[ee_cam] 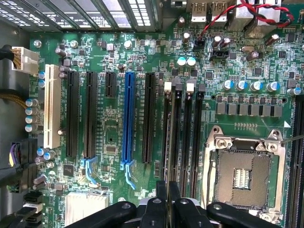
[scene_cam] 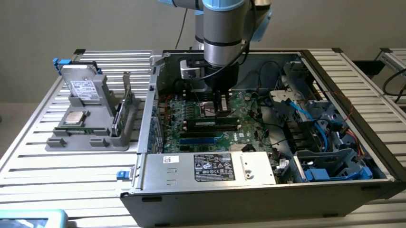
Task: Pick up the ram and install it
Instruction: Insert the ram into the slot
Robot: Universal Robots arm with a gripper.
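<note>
Exterior view: the tool (scene_cam: pixel 221 112) is seen lowered into the open computer case (scene_cam: pixel 254 202), which rests on the slatted desk (scene_cam: pixel 70 185). The ram (scene_cam: pixel 211 124) is noted directly beneath the tool, standing on edge, its long side parallel to the slots of the motherboard (scene_cam: pixel 248 118), with dark chips and a pale label turned toward the camera. The tool appears clenched on the ram's upper edge; whether the lower edge is seated in a slot cannot be told. Well apart from the tool, outside the case toward the exterior view's left, a grey holder (scene_cam: pixel 79 137) is recorded on the desk, with a green bracketed card (scene_cam: pixel 127 102) upright in it. Wrist view: the fingers (ee_cam: pixel 161 204) are seen drawn almost together, with a hairline gap between them, in line with one of the narrow black memory slots (ee_cam: pixel 187 133). An empty processor socket (ee_cam: pixel 244 175) lies just beside that slot group on one side of the tool; a blue expansion slot (ee_cam: pixel 127 118) lies farther off on the other side.
</note>
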